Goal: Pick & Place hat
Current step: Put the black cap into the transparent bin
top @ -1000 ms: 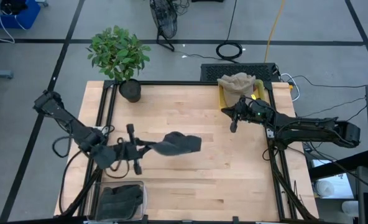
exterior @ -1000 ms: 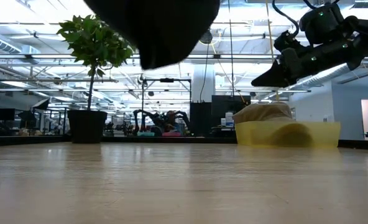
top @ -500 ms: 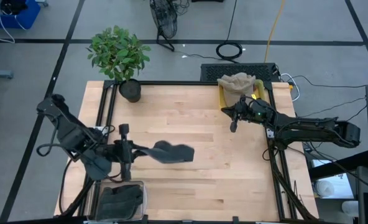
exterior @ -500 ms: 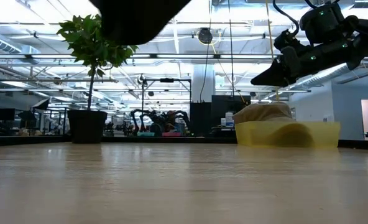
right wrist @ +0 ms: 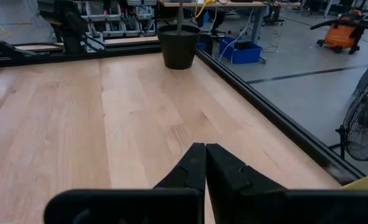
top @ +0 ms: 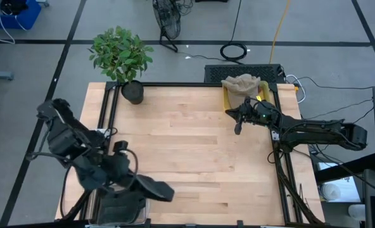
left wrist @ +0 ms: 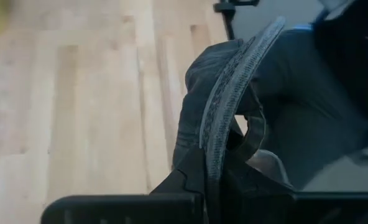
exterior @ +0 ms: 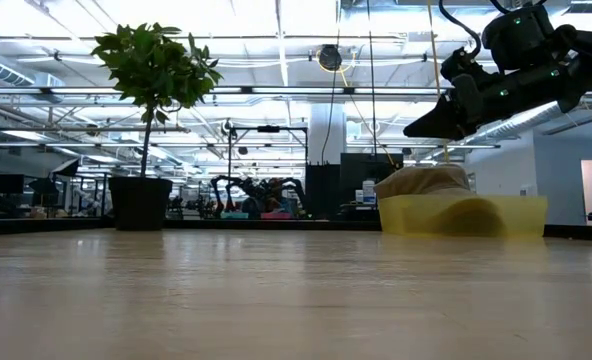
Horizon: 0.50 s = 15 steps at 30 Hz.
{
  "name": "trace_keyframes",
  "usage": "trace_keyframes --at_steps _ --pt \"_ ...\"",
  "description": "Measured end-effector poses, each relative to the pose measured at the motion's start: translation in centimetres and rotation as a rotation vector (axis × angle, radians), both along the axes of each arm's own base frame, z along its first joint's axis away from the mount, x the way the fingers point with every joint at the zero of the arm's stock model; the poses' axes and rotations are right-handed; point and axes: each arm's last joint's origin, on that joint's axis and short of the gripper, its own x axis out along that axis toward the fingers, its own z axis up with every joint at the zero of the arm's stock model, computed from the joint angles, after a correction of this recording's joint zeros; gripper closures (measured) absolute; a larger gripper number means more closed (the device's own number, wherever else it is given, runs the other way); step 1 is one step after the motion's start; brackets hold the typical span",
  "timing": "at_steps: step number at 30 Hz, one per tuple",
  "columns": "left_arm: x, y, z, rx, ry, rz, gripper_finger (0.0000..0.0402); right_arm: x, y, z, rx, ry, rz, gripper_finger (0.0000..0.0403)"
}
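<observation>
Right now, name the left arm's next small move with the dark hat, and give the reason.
Probably carry it slightly further over the clear bin, then lower. The left gripper is shut on the dark hat, which hangs over the bin's inner edge, where dark hats already lie.

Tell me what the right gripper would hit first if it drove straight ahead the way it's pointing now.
Likely the potted plant. The shut right gripper hovers over the table near the yellow bin, aimed across bare wood toward the pot. If it is angled down, it may meet the tabletop first; depth is unclear.

Dark jointed arms (top: 314, 132), black cables
</observation>
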Motion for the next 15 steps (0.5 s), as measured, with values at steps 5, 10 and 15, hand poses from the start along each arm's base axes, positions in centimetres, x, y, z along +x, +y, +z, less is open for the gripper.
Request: trace_keyframes --at_steps 5,10,15 --pt "-1.7 0.2 1.5 -0.103 0.052 0.088 0.0391 0.0 0.0 -0.1 0.021 0.006 -0.003 0.0403" --pt "-3.8 0.0 1.8 -0.2 0.197 0.212 0.0385 0.0 0.0 -0.1 0.027 0.006 -0.004 0.0403" --pt "-5.2 -0.6 0.8 -0.206 0.317 0.3 0.0391 0.0 0.0 -0.1 0.031 0.005 -0.005 0.0403"
